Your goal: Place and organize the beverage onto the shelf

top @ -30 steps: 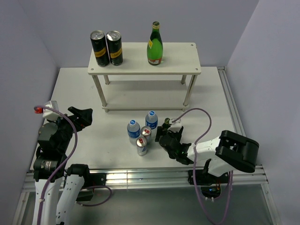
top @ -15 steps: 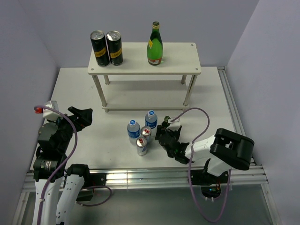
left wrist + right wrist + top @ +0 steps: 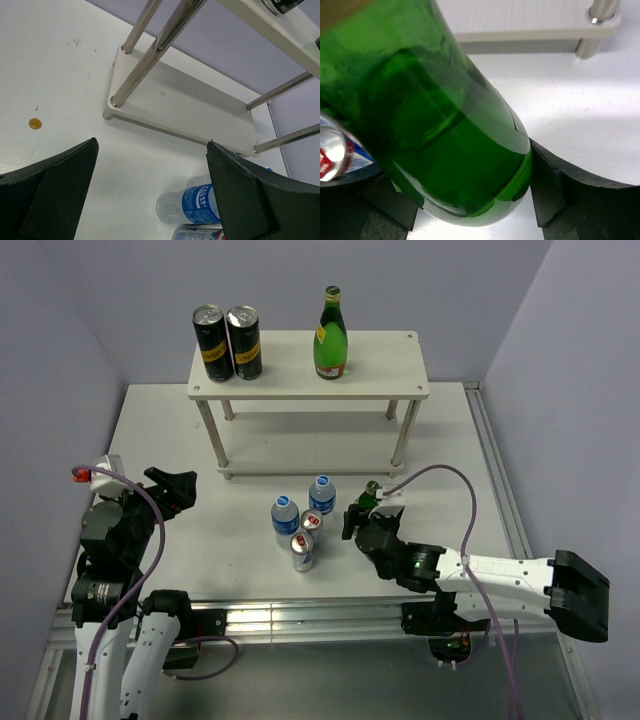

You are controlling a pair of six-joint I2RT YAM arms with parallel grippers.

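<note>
Green glass bottle [image 3: 445, 125]: sat clamped between the right gripper [image 3: 360, 522] pads, which were closed in on both its sides. It was held just above the near-right part of the table [image 3: 170, 430], just right of the loose drinks and well short of the shelf [image 3: 385, 365].
Right wrist view: the bottle's body filled much of the left and middle of the frame, dark pads at the bottom corners. A bit of silver can poked in at the left edge, and the shelf's lower board and one leg foot ran along the top.
Top view: only the cap and neck of that bottle showed above the claw; the body was hidden behind it.
Left gripper [image 3: 175, 488]: jaws spread wide, nothing in them, at the near-left, well apart from everything.
Left wrist view: looked in low at the shelf legs and lower board, with one water bottle cut off at the bottom edge.
Shelf top: second green bottle [image 3: 331, 335] upright near the middle, two black cans [image 3: 228, 342] touching at the left end.
Loose drinks: two water bottles [image 3: 285, 520] and two silver cans [image 3: 303, 553], upright in a tight cluster.
</note>
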